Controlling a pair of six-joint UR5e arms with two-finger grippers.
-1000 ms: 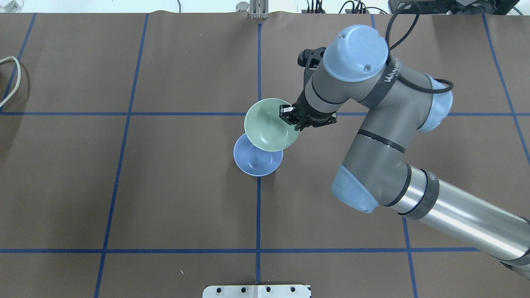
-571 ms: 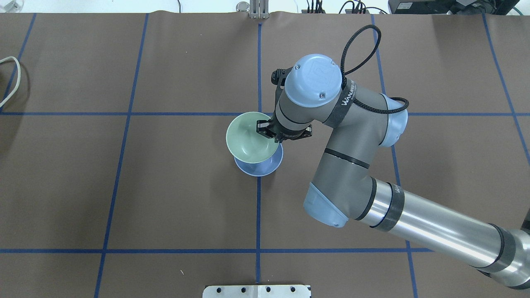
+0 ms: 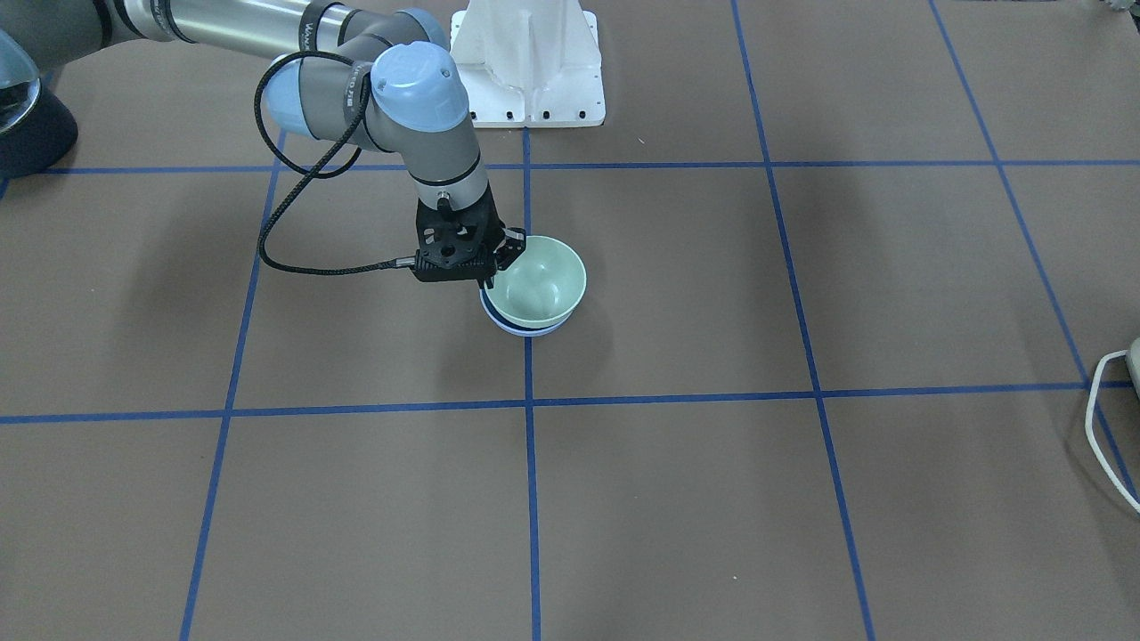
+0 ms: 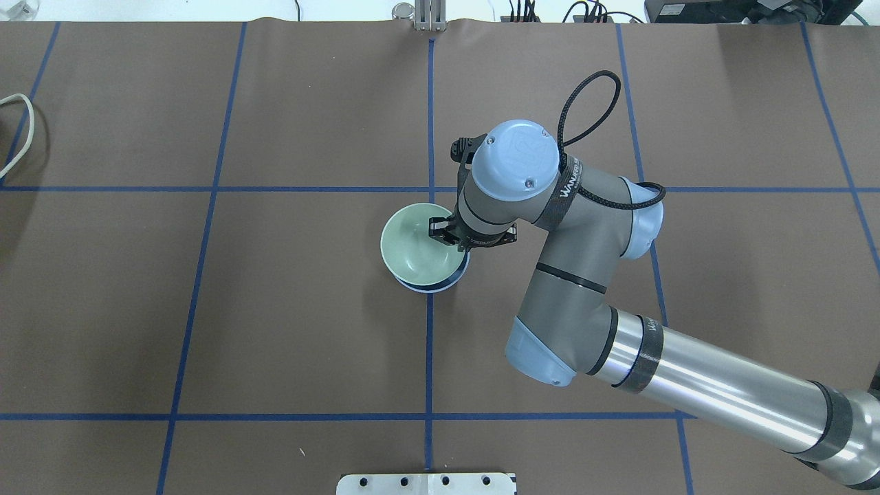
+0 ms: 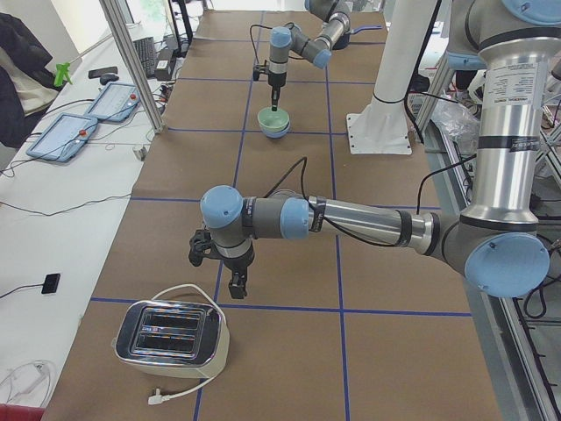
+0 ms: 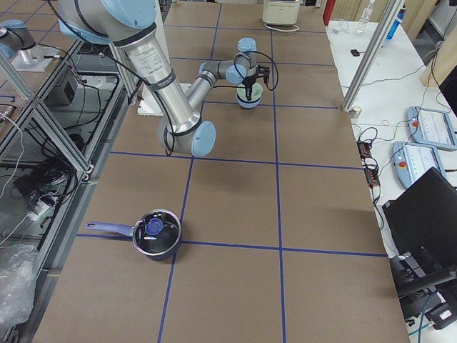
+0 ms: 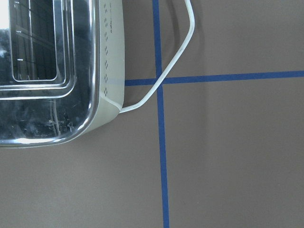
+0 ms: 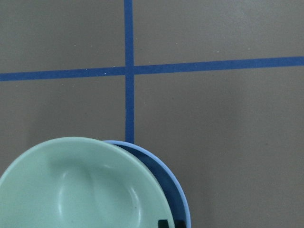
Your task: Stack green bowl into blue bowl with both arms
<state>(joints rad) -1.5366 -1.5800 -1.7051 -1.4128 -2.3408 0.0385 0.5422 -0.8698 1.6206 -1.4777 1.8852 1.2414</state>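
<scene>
The green bowl (image 4: 418,249) sits tilted in the blue bowl (image 4: 458,276) at the table's middle, its rim offset from the blue one. Only a blue crescent shows under it (image 3: 525,330). My right gripper (image 4: 448,236) is shut on the green bowl's rim (image 3: 537,283) on the robot's right side. The right wrist view shows the green bowl (image 8: 80,190) overlapping the blue bowl (image 8: 172,186). My left gripper (image 5: 237,285) hangs above the table beside a toaster, far from the bowls. It is open.
A chrome toaster (image 5: 171,333) with a white cord (image 7: 175,66) stands at the table's left end. A dark pot (image 6: 156,234) with a blue-knobbed lid sits at the right end. The white pedestal (image 3: 527,62) stands at the robot's edge. A white cable (image 4: 20,130) lies far left.
My right arm has carried the green bowl toward the robot and down, from above and behind the blue bowl into it. The blue bowl has not moved.
</scene>
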